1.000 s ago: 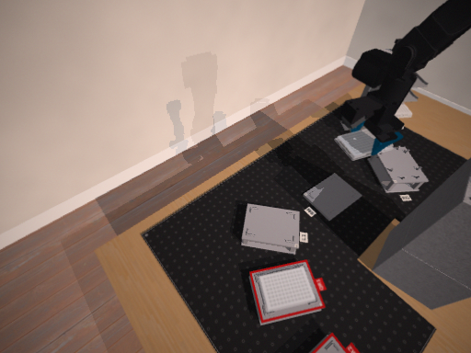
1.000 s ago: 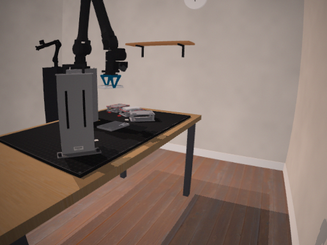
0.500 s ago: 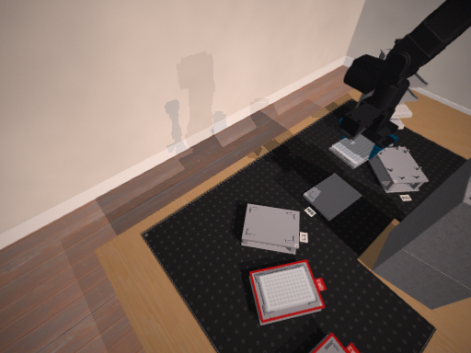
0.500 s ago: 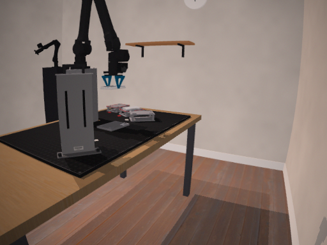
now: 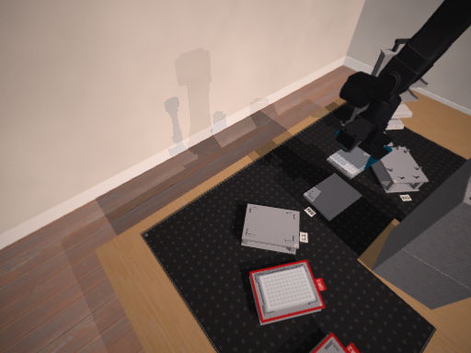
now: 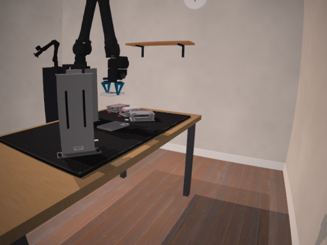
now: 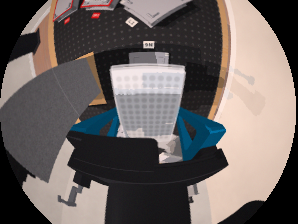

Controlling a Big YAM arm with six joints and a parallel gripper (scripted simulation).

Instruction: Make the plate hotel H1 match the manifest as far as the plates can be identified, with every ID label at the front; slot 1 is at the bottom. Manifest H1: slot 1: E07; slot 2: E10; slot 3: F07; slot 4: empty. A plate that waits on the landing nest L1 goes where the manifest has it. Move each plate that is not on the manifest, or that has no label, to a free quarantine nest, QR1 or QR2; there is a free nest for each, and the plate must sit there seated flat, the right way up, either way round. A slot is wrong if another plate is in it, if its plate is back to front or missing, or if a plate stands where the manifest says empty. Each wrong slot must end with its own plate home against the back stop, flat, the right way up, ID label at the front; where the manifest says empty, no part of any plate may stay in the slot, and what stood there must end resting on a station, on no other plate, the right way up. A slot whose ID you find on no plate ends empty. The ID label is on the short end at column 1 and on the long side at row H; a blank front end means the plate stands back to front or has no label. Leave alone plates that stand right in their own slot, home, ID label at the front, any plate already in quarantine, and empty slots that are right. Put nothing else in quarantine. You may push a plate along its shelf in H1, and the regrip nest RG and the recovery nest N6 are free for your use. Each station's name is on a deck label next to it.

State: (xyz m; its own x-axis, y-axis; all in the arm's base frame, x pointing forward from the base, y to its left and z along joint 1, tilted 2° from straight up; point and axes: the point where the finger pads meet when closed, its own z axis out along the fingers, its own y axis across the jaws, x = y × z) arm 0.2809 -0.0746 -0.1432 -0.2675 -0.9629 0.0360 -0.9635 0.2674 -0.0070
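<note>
Gripping a white well plate [image 5: 350,161] in midair, blue-fingered pincer [image 6: 112,88], small deck labels [image 5: 310,211], one clear enough to read

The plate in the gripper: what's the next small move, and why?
Probably lower it onto the dark-grey pad: the gripper holds the plate high above the mat, and the pad, close by, looks free.

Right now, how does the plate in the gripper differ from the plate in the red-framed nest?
The carried plate hangs in the air between the gripper's blue fingers; the nested plate lies flat inside the red-framed nest. The carried one is above the deck's far end, the nested one near the front. Both are pale multiwell plates, wells up.
</note>
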